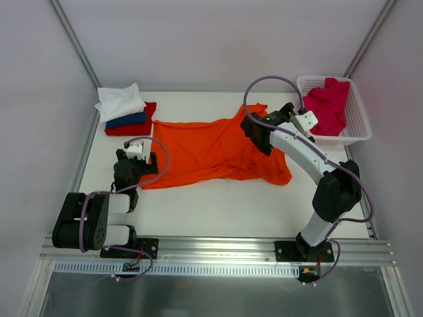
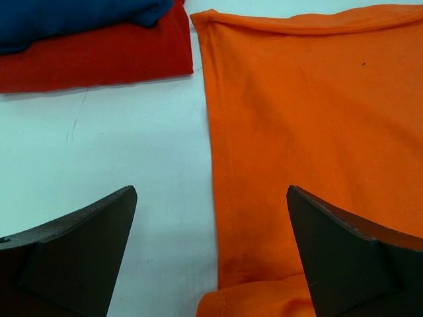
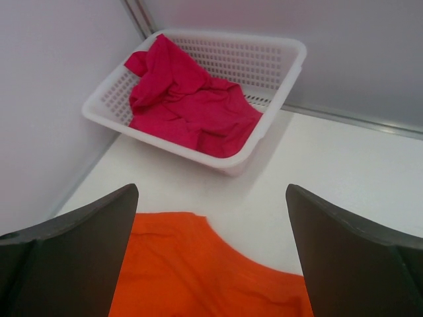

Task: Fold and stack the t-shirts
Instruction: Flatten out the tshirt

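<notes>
A large orange t-shirt (image 1: 211,148) lies spread flat across the middle of the table, lengthwise left to right. At the back left sits a stack of folded t-shirts: white (image 1: 120,101) on top, dark blue (image 1: 127,120) under it, red (image 1: 139,127) at the bottom. A crimson-pink t-shirt (image 1: 327,102) lies crumpled in the basket. My left gripper (image 1: 137,156) hovers open over the orange t-shirt's (image 2: 317,112) left hem edge, one finger over bare table. My right gripper (image 1: 299,122) is open above the orange t-shirt's (image 3: 198,271) right end, facing the basket, with nothing between its fingers.
The white lattice basket (image 1: 357,129) stands at the back right corner, close to the right gripper. White walls enclose the table on the left, back and right. The red t-shirt (image 2: 99,59) and the dark blue one (image 2: 73,16) lie just beyond the left gripper (image 2: 211,251).
</notes>
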Tool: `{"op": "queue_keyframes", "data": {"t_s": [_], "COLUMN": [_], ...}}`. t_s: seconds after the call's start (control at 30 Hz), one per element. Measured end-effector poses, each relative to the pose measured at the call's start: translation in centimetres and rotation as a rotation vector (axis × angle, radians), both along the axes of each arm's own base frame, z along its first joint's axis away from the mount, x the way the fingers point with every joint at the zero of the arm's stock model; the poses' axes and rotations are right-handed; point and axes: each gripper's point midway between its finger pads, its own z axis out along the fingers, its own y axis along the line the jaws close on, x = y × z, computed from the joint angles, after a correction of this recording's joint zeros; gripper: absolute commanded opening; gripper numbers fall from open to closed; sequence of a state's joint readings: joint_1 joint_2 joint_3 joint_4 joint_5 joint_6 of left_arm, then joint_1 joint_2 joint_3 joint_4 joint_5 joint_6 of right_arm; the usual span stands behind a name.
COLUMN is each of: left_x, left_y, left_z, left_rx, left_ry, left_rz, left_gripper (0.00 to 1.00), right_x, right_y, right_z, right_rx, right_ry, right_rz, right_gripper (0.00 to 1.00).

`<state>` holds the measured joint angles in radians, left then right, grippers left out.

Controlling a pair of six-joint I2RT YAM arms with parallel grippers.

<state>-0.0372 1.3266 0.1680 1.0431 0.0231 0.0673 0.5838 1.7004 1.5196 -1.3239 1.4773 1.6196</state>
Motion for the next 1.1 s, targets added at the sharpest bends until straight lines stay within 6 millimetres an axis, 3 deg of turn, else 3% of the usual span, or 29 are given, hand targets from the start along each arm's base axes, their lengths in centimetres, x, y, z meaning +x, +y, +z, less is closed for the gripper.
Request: {"op": "queue_keyframes", "data": {"t_s": [0.13,0.27,0.47,0.67,0.77,0.87,0.97,1.1], "left_x": [0.0,0.0,0.0,0.0,0.0,0.0,0.0,0.0], "left_y": [0.0,0.0,0.0,0.0,0.0,0.0,0.0,0.0], "left_z": [0.0,0.0,0.0,0.0,0.0,0.0,0.0,0.0], "left_rx": [0.000,0.000,0.000,0.000,0.000,0.000,0.000,0.000], "left_ry": [0.000,0.000,0.000,0.000,0.000,0.000,0.000,0.000], "left_rz": [0.000,0.000,0.000,0.000,0.000,0.000,0.000,0.000], "left_gripper": [0.99,0.99,0.99,0.99,0.99,0.99,0.99,0.99], "right_x": [0.0,-0.5,-1.5,-1.0,-0.4,0.4,1.8,3.6], "right_y": [2.0,3.3,3.9,4.4,5.1,7.1,10.5,16.0], "right_z": [0.2,0.5,0.8,1.7,0.4,-2.2,-4.4,-4.8], "right_rx": [0.053,0.022,-0.039,-0.067,-0.069,-0.020,0.053,0.108], "right_ry": [-0.076,-0.029,0.053,0.082,0.144,0.246,0.344,0.394], "right_rz": [0.042,0.095,0.147,0.169,0.200,0.292,0.471,0.774], "right_gripper": [0.99,1.00,0.99,0.99,0.99,1.00,1.00,0.99]}}
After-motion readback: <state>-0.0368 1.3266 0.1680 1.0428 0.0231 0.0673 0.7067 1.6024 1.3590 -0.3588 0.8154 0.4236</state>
